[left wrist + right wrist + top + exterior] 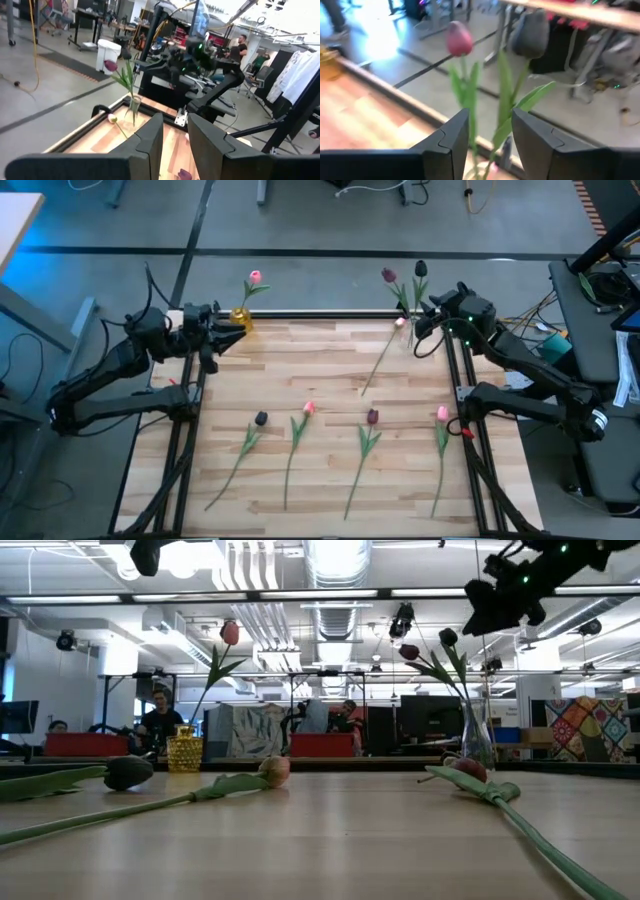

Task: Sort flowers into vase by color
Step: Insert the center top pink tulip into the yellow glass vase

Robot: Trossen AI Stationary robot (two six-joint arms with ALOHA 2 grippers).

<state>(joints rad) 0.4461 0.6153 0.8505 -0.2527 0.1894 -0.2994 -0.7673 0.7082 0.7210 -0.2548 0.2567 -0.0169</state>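
Clear vase at table's far right corner holds one maroon and one near-black tulip. Right gripper just beside it, jaws parted, holding nothing. Left gripper at yellow vase with one pink tulip, jaws narrowly apart, empty. Five tulips lie nearer than clear vase.

Counter: pale wood planks, visible grain, smooth matt finish; dark metal frame rails at edges.
Clear vase: transparent glass, glossy.
Yellow vase: amber glass, faceted, shiny.
Tulips: smooth, slightly waxy heads and leaves.
Right claw: dark matt plastic fingers.
Floor: grey concrete, dull sheen.
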